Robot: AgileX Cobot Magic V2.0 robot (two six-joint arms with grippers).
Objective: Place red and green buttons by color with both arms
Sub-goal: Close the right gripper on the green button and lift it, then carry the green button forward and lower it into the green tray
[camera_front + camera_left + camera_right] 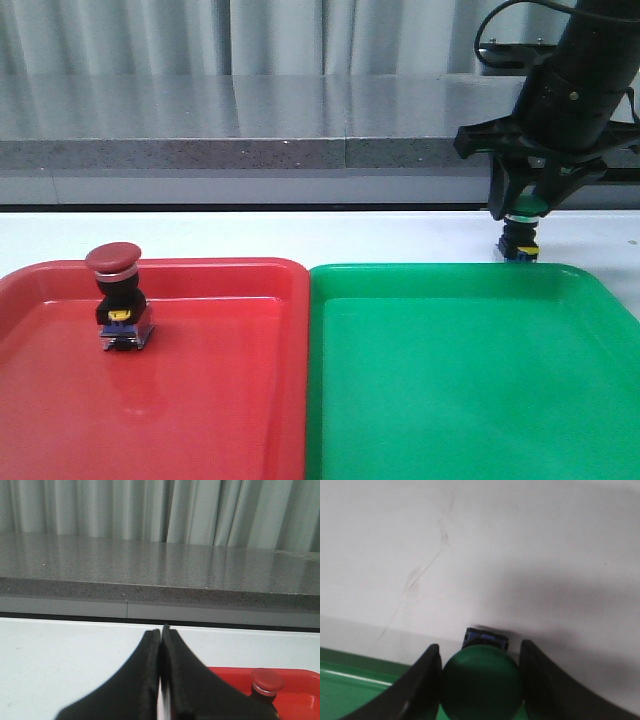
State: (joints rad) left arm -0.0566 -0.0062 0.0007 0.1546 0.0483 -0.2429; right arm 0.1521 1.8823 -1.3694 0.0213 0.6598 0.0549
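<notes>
Right end effector clamps the upright green button on the bench, just behind the green tray.

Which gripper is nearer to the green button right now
Right. The right gripper has its fingers on both sides of the green button. The left gripper, shut and empty, is by the red tray, far off.

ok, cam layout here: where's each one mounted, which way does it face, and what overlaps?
Front: faces forward over the table; sees red tray, green tray, right gripper on green button.
Left wrist: on the left arm, looks past shut left gripper toward the counter.
Right wrist: looks down, jaws flanking the green button's cap.
Shared: red button in front and left wrist; green button in front and right wrist.
</notes>
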